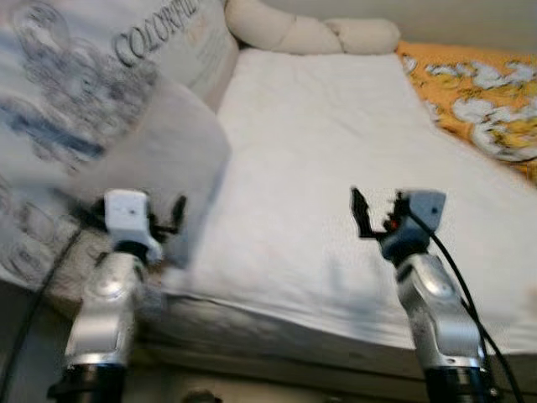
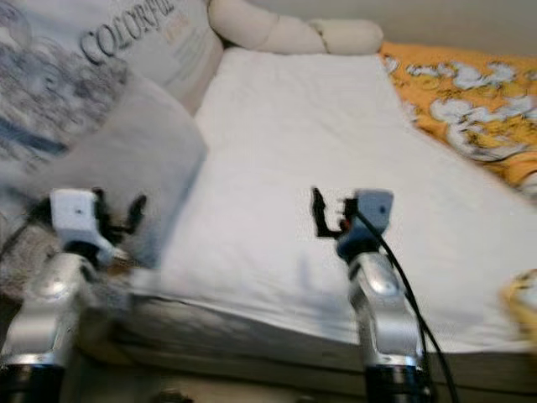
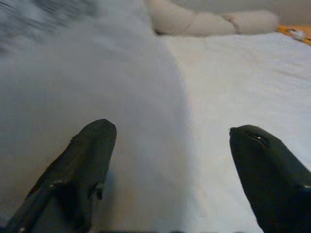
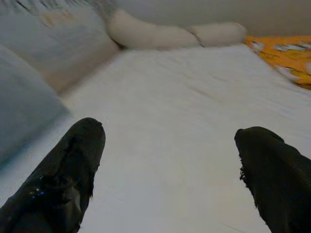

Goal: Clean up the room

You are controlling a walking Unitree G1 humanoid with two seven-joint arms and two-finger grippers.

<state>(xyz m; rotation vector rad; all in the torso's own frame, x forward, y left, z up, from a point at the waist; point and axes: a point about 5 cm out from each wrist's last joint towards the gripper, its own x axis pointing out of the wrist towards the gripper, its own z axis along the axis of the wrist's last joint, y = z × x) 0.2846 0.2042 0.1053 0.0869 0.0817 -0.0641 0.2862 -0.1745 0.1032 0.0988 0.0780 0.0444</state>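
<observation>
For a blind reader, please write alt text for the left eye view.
Two silver robot arms reach over a bed with a white sheet, fingers open on the left gripper and the right gripper. A grey printed blanket lies left, an orange patterned cover right, a beige bolster at the head.

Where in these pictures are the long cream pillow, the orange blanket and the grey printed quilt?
cream pillow (image 1: 310, 32): left eye view, its middle.
orange blanket (image 1: 482, 92): left eye view, its flowered top.
grey printed quilt (image 1: 92, 101): left eye view, its folded front.

Both eye views look forward and down from the head over the white-sheeted bed (image 1: 336, 168); each wrist view skims low and near along it toward the cream bolster pillow (image 4: 170, 34).
</observation>
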